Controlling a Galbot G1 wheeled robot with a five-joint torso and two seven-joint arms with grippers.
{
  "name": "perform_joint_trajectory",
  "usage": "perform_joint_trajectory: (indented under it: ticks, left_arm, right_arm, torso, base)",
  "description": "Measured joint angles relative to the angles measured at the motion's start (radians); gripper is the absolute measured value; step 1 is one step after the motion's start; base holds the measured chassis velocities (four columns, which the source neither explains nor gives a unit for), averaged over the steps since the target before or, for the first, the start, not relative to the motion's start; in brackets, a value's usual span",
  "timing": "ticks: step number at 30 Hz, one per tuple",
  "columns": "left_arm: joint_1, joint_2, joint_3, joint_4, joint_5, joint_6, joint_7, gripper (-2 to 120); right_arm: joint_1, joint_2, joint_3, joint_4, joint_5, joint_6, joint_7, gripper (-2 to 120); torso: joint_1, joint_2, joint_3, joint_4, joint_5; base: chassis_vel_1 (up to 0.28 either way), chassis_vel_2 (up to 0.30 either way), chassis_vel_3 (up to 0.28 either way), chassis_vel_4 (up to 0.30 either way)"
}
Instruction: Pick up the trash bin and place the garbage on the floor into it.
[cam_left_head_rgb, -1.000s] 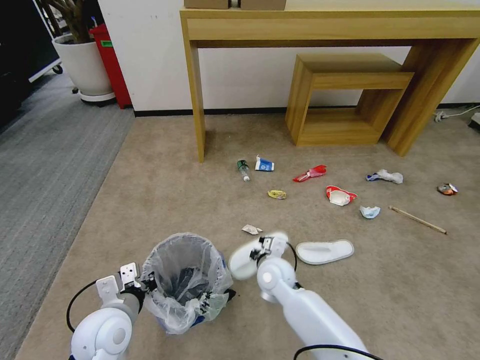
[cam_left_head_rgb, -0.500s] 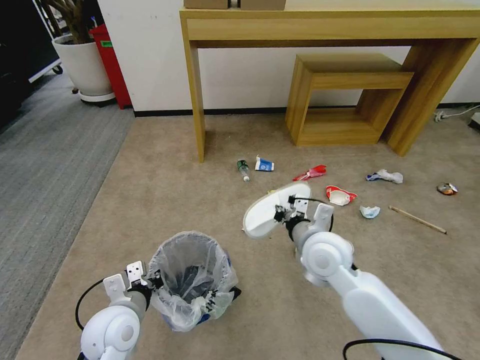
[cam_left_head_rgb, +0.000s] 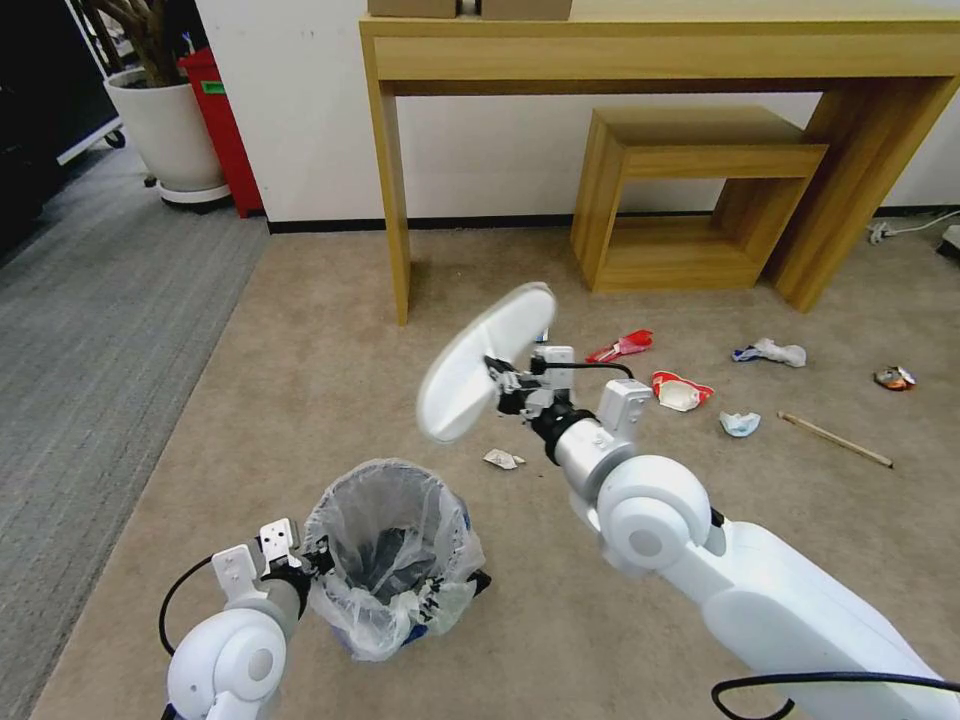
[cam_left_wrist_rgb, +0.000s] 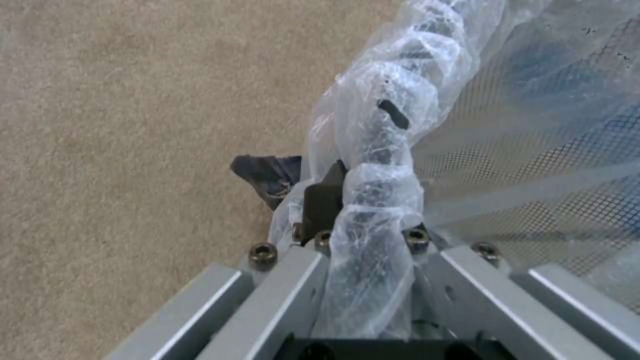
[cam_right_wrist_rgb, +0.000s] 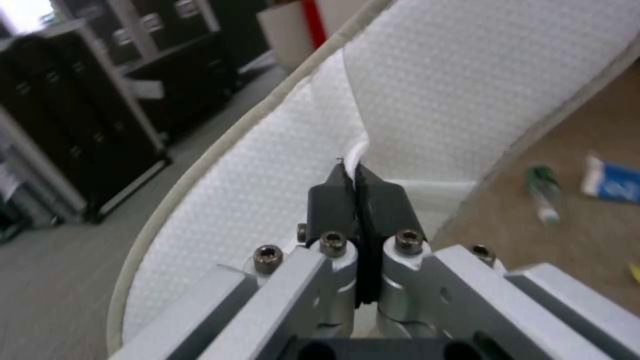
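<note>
Readable text: none on any item in the head view or either wrist view.
Blue-white carton (cam_right_wrist_rgb: 611, 183): a blue panel with pale marks, too blurred to read.
Red container (cam_left_head_rgb: 222, 125) by the wall: a small green label near its top, lettering too small to make out.
Red wrapper (cam_left_head_rgb: 622, 347): print cannot be read.
Crushed can (cam_left_head_rgb: 894, 378): coloured print, illegible.
</note>
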Motion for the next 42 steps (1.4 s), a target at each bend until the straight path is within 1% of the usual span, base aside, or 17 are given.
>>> perform_joint_trajectory:
  ticks: [1, 2, 4, 5, 7, 8, 9, 12, 13, 17, 18, 21, 22, 29, 32, 34, 42]
  left_arm:
    - [0.0, -0.002, -0.001, -0.002, 0.0, 0.0, 0.0, 0]
    - [0.0, -0.002, -0.001, -0.002, 0.0, 0.0, 0.0, 0]
    - [0.0, -0.006, -0.003, -0.006, 0.0, 0.0, 0.0, 0]
    - [0.0, -0.006, -0.003, -0.006, 0.0, 0.0, 0.0, 0]
    - [0.0, -0.011, -0.003, -0.012, 0.0, 0.0, 0.0, 0]
    - [0.0, -0.011, -0.003, -0.012, 0.0, 0.0, 0.0, 0]
    - [0.001, -0.013, -0.003, -0.016, 0.0, 0.0, 0.0, 0]
    - [0.002, -0.02, -0.003, -0.02, 0.001, -0.001, 0.001, 0]
    - [0.002, -0.02, -0.003, -0.02, 0.001, -0.001, 0.001, 0]
    - [0.005, -0.03, -0.003, -0.027, 0.006, -0.003, 0.003, 0]
    - [0.005, -0.03, -0.003, -0.027, 0.006, -0.003, 0.003, 0]
    - [0.007, -0.037, -0.006, -0.035, 0.006, -0.003, 0.004, 0]
    - [0.007, -0.037, -0.006, -0.035, 0.006, -0.003, 0.004, 0]
    - [0.011, -0.051, -0.01, -0.047, 0.007, -0.004, 0.005, 0]
    - [0.011, -0.056, -0.01, -0.047, 0.009, -0.004, 0.006, 0]
    - [0.011, -0.06, -0.011, -0.048, 0.011, -0.004, 0.006, 0]
    - [0.01, -0.065, -0.019, -0.053, 0.011, -0.005, 0.007, 0]
  right_arm:
    - [0.017, -0.008, -0.035, 0.0, -0.014, 0.006, -0.011, 0]
    - [0.017, -0.008, -0.035, 0.0, -0.014, 0.006, -0.011, 0]
    - [0.052, -0.025, -0.109, -0.004, -0.047, 0.017, -0.029, 0]
    - [0.052, -0.025, -0.109, -0.004, -0.047, 0.017, -0.029, 0]
    - [0.088, -0.045, -0.187, -0.02, -0.099, 0.041, -0.062, 0]
    - [0.088, -0.045, -0.187, -0.02, -0.099, 0.041, -0.062, 0]
    - [0.109, -0.055, -0.226, -0.029, -0.127, 0.055, -0.083, 0]
    - [0.146, -0.061, -0.29, -0.05, -0.181, 0.075, -0.112, 0]
    - [0.146, -0.061, -0.29, -0.05, -0.181, 0.075, -0.112, 0]
    - [0.172, -0.038, -0.332, -0.1, -0.292, 0.101, -0.146, 0]
    - [0.172, -0.038, -0.332, -0.1, -0.292, 0.101, -0.146, 0]
    - [0.18, -0.029, -0.362, -0.139, -0.407, 0.121, -0.193, 0]
    - [0.18, -0.029, -0.362, -0.139, -0.407, 0.121, -0.193, 0]
    - [0.211, -0.013, -0.418, -0.214, -0.543, 0.173, -0.247, 0]
    - [0.227, -0.005, -0.434, -0.229, -0.561, 0.184, -0.255, 0]
    - [0.251, 0.006, -0.46, -0.253, -0.588, 0.21, -0.27, 0]
    - [0.278, 0.023, -0.528, -0.284, -0.628, 0.232, -0.285, 0]
  torso:
    - [0.0, 0.0, 0.0, 0.0, 0.0]
    - [0.0, 0.0, 0.0, 0.0, 0.0]
    - [0.0, 0.0, 0.0, 0.0001, 0.0]
    - [0.0, 0.0, 0.0, 0.0001, 0.0]
    - [0.0, 0.0, 0.0, 0.0, 0.0]
    - [0.0, 0.0, 0.0, 0.0, 0.0]
    - [0.0, 0.0, 0.0, 0.0, 0.0]
    - [0.0, 0.0, 0.0, 0.0, -0.0001]
    - [0.0, 0.0, 0.0, 0.0, -0.0001]
    - [0.0, 0.0, 0.0, 0.0, 0.0]
    - [0.0, 0.0, 0.0, 0.0, 0.0]
    - [0.0, 0.0, 0.0, 0.0, 0.0]
    - [0.0, 0.0, 0.0, 0.0, 0.0]
    - [0.0, 0.0, 0.0, 0.0, 0.0]
    - [0.0, 0.0, 0.0, 0.0, 0.0]
    - [0.0, 0.0, 0.0, 0.0, 0.0]
    - [0.0, 0.0, 0.0, 0.0001, 0.0]
  base:
    - [0.0, 0.0, 0.0, 0.0]
    - [0.0, 0.0, 0.0, 0.0]
    - [0.0, 0.0, 0.0, 0.0]
    - [0.0, 0.0, 0.0, 0.0]
    - [0.0, 0.0, 0.0, 0.0]
    - [0.0, 0.0, 0.0, 0.0]
    - [0.0, 0.0, 0.0, 0.0]
    - [0.0, 0.0, 0.0, 0.0]
    - [0.0, 0.0, 0.0, 0.0]
    - [0.0, 0.0, 0.0, 0.0]
    - [0.0, 0.0, 0.0, 0.0]
    - [0.0, 0.0, 0.0, 0.0]
    - [0.0, 0.0, 0.0, 0.0]
    - [0.0, 0.0, 0.0, 0.0]
    - [0.0, 0.0, 0.0, 0.0]
    - [0.0, 0.0, 0.0, 0.0]
    - [0.0, 0.0, 0.0, 0.0]
